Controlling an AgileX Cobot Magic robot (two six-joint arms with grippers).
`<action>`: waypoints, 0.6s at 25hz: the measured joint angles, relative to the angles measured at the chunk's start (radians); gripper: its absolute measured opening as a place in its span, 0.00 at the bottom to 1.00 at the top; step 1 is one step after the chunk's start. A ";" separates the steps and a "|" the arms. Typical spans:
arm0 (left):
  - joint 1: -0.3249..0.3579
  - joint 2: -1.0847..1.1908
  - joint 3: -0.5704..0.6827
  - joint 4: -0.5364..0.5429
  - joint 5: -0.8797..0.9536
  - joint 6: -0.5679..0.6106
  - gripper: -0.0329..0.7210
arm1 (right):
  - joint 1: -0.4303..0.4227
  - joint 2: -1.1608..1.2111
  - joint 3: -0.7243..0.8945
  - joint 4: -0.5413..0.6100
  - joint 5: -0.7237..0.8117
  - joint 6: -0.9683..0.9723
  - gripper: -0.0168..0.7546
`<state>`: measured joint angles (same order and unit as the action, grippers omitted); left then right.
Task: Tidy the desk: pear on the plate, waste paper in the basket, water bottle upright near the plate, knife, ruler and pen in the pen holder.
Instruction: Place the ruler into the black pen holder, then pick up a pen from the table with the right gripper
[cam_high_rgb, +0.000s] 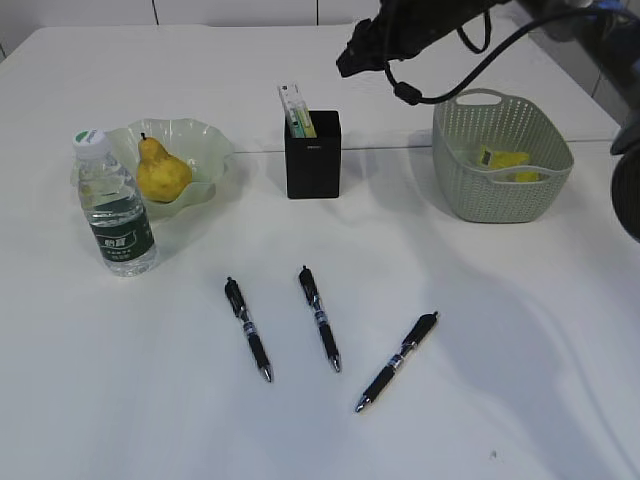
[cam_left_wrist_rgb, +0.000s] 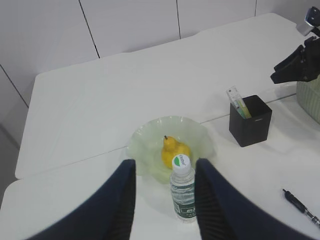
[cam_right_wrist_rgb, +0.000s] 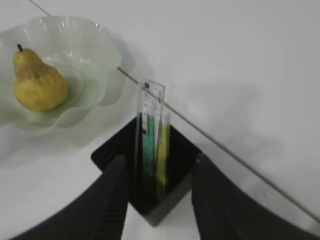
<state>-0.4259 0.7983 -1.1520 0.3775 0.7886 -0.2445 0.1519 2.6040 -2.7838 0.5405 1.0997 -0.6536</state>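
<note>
The yellow pear (cam_high_rgb: 163, 172) lies on the pale green plate (cam_high_rgb: 205, 145). Just in front of it the water bottle (cam_high_rgb: 116, 215) stands upright. The black pen holder (cam_high_rgb: 312, 158) holds the clear ruler (cam_right_wrist_rgb: 150, 125) and a green and yellow knife (cam_high_rgb: 298, 112). Three black pens (cam_high_rgb: 248, 328) (cam_high_rgb: 320, 318) (cam_high_rgb: 397, 362) lie on the desk (cam_high_rgb: 500, 330). Yellow waste paper (cam_high_rgb: 503, 160) sits in the basket (cam_high_rgb: 497, 195). My left gripper (cam_left_wrist_rgb: 165, 165) is open, high over the bottle (cam_left_wrist_rgb: 183, 192), and holds nothing. My right gripper (cam_right_wrist_rgb: 160, 160) hangs open above the pen holder (cam_right_wrist_rgb: 165, 200), and is also empty.
The basket stands at the right rear of the desk, under the right arm and its cable (cam_high_rgb: 470, 70). The pens lie spread apart across the front middle. A seam (cam_high_rgb: 400, 147) runs across the tabletop behind the holder.
</note>
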 joint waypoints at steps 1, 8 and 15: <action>0.000 0.000 0.000 0.000 -0.002 0.000 0.41 | 0.000 -0.014 -0.002 -0.033 0.037 0.039 0.47; 0.000 0.000 0.000 -0.002 -0.017 0.000 0.41 | 0.000 -0.097 -0.004 -0.169 0.151 0.261 0.44; 0.000 0.000 0.000 -0.006 0.034 -0.001 0.41 | 0.000 -0.159 -0.004 -0.200 0.157 0.430 0.43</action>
<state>-0.4259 0.7983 -1.1520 0.3720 0.8223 -0.2452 0.1519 2.4449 -2.7878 0.3403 1.2570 -0.2234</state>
